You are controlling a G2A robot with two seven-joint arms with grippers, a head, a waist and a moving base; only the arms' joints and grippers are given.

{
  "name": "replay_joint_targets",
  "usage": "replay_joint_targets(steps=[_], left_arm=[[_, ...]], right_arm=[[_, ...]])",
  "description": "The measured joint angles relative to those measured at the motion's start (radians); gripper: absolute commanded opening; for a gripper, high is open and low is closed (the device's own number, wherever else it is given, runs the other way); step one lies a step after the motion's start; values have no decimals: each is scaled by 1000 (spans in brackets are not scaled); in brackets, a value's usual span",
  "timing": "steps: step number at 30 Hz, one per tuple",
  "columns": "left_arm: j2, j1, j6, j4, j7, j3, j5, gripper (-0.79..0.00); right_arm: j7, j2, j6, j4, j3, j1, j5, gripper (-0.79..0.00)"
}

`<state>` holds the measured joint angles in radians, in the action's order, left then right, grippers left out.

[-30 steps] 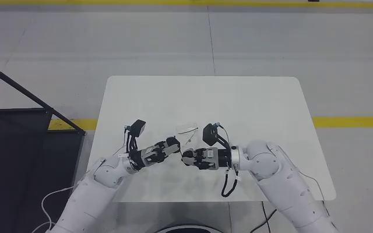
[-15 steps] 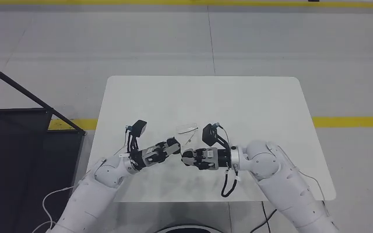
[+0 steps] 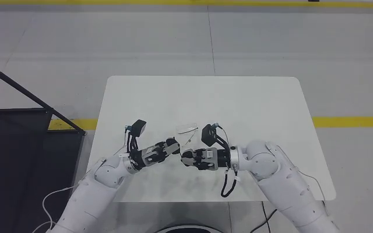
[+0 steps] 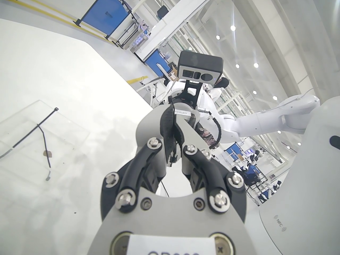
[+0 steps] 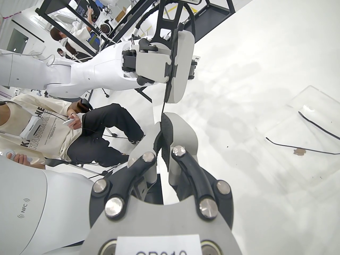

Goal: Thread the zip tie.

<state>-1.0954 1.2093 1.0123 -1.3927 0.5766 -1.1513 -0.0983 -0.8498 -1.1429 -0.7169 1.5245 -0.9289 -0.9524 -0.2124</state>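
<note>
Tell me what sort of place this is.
Probably a factory-style robot workshop: yellow floor lines beside the white table, a high lit ceiling, and blue partitions behind.

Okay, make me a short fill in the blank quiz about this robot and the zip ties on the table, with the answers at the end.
1. The table top is ___ in colour.
2. On the clear sheet lie ___ loose zip ties.
3. The left gripper and the right gripper face each other, each with its fingers ___.
4. The held zip tie bridging the two grippers is ___ in colour.

Answers: white; two; shut; black.
</note>
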Motion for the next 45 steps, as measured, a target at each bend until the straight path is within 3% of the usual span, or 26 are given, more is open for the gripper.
replay_joint_targets(steps=[22, 24, 27, 29, 36, 45], left_arm=[[-1, 3, 0, 1, -16, -2, 8, -785], [-1, 3, 0, 1, -18, -3, 9, -785], [-1, 2, 0, 4, -28, -7, 13, -785], [-2, 2, 0, 5, -43, -12, 16, -785], [1, 17, 0, -3, -110, -62, 110, -785], [8, 95, 0, -62, -255, -162, 364, -785]], right_arm=[[1, 5, 6, -3, 18, 14, 6, -785], [1, 5, 8, -3, 19, 16, 7, -403], [3, 6, 18, -5, 19, 18, 15, -336], [4, 7, 28, -8, 14, 20, 27, -225], [10, 20, 117, -13, -48, 17, 63, -160], [28, 5, 535, -28, -27, 117, -92, -197]])
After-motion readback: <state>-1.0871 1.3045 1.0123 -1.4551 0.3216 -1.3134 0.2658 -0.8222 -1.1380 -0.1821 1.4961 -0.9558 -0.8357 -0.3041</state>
